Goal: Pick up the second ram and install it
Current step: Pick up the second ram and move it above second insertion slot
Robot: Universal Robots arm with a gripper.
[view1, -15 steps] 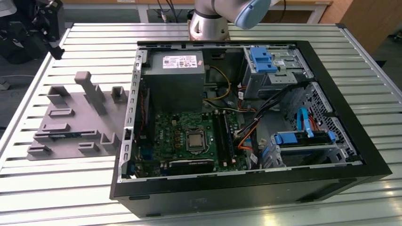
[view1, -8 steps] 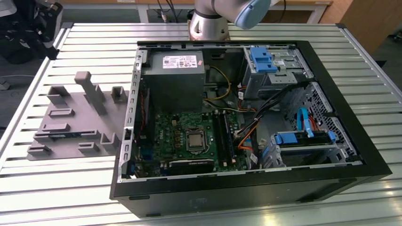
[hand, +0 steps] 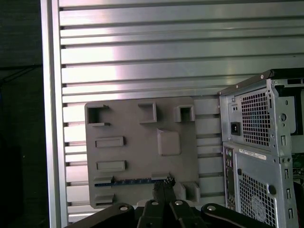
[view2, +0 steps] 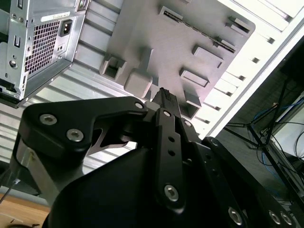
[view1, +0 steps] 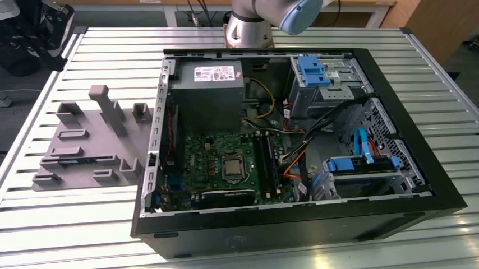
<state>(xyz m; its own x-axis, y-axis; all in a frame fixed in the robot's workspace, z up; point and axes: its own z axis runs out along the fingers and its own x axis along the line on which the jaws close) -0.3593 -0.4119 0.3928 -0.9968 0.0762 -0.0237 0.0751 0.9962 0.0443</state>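
Note:
The second ram (hand: pixel 130 181) is a slim blue stick standing on edge in a slot of the grey holder tray (hand: pixel 142 156). In the exterior view the second ram (view1: pixel 71 161) shows as a dark strip low on the tray (view1: pixel 90 129), left of the open computer case (view1: pixel 419 207). My gripper (hand: pixel 163 186) hangs well above the tray. In the second wrist view the gripper (view2: pixel 165 95) has its fingers together and nothing between them. The green motherboard (view1: pixel 217 162) with its long black slots (view1: pixel 266 159) lies inside the case.
The tray carries one upright post (view1: pixel 112 112) and empty pockets. The case's rear panel (hand: pixel 259 156) stands close beside the tray. A grey power-supply box (view1: pixel 206 98) and blue drive brackets (view1: pixel 311 70) sit inside the case. The slatted table's edge (hand: pixel 50 118) runs past the tray.

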